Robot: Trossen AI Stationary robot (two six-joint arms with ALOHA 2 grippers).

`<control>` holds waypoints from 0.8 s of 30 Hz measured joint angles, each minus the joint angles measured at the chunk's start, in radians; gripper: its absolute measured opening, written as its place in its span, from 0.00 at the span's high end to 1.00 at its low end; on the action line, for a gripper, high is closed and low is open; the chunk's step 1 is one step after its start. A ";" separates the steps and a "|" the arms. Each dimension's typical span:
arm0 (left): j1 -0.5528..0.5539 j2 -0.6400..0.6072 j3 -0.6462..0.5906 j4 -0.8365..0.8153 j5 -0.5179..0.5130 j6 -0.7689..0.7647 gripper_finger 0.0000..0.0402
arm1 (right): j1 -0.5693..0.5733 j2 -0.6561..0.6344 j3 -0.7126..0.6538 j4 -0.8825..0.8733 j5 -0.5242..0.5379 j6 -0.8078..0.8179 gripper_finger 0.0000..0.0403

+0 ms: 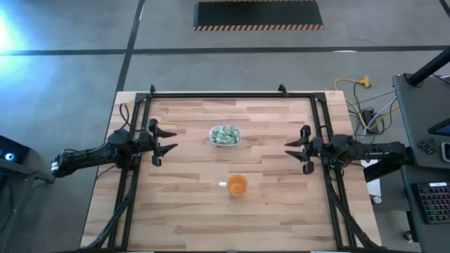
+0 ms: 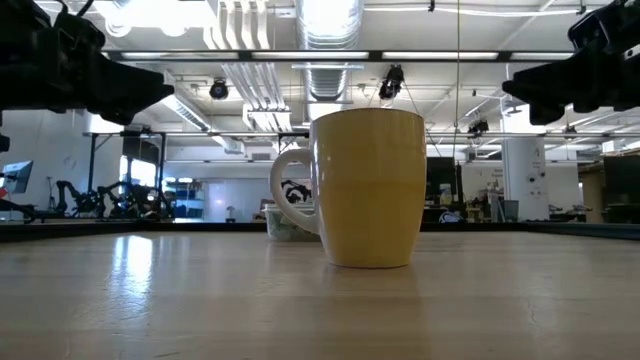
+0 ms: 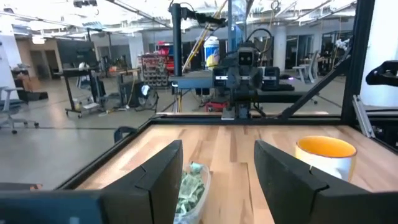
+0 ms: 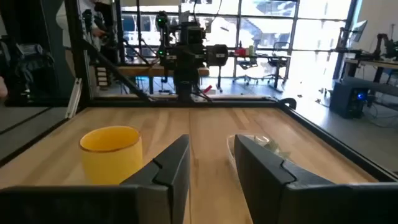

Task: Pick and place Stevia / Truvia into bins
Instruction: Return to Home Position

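Stevia / Truvia sachets [image 1: 225,134], pale green and white paper, lie heaped in the tub; no loose sachet is visible elsewhere.

1. Nearest the front edge of the wooden table [image 1: 190,211] stands the round orange cup [image 1: 238,186], upright and well apart from the tub.
2. Behind it, at mid-table, sits the small clear plastic tub [image 1: 211,135].
3. The left gripper [image 1: 174,140] and right gripper [image 1: 288,149] hover at opposite side rails, facing inward, fingers spread and holding nothing.

Judgement: this parked posture leaves the work area unobstructed, and the sorting appears complete.

One tub [image 1: 225,145], one cup [image 1: 238,186], sachets [image 1: 225,134] uncountable.
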 joint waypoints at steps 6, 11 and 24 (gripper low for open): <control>0.000 0.016 0.000 0.004 0.000 -0.006 0.55 | 0.000 0.014 0.000 0.000 0.001 0.002 0.73; 0.000 0.028 0.000 0.003 0.000 -0.006 0.55 | 0.000 0.029 0.000 0.000 0.000 0.002 0.74; 0.000 0.043 0.000 0.002 -0.001 -0.007 0.55 | 0.000 0.033 0.000 0.001 -0.001 0.002 0.75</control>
